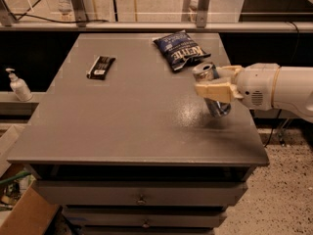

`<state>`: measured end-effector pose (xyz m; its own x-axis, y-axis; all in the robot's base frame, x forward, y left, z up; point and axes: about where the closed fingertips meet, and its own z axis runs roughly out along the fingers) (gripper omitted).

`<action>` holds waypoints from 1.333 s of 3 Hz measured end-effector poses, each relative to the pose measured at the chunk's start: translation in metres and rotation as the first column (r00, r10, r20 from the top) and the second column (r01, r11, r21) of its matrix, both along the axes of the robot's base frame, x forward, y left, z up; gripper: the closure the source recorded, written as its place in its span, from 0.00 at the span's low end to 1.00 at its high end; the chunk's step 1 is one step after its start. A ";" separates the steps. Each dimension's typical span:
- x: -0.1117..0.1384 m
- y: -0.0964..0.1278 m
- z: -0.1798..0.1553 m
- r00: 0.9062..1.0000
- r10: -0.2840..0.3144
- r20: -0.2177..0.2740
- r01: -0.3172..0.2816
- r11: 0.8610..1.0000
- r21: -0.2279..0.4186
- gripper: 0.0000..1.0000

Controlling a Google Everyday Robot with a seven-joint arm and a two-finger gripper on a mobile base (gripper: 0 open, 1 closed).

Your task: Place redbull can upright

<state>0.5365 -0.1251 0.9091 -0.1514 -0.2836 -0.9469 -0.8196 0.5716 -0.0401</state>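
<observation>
The redbull can (pixel 210 75) is a slim silver-and-blue can near the right side of the grey table (pixel 122 116). It leans a little with its pull-tab top up and to the left, and its base is at or just above the tabletop. My gripper (pixel 215 83), cream-coloured, reaches in from the right and is shut on the can, with one finger (pixel 213 91) across its front. The white arm (pixel 279 87) extends off the right edge of the view.
A dark blue chip bag (pixel 181 49) lies at the back of the table, just behind the can. A black snack bar (pixel 100 66) lies at the back left. A white pump bottle (pixel 18 86) stands on a ledge to the left. Drawers sit below the table's front edge.
</observation>
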 end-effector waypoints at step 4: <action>-0.003 -0.001 -0.015 0.983 -0.110 0.149 0.061 0.951 0.302 1.00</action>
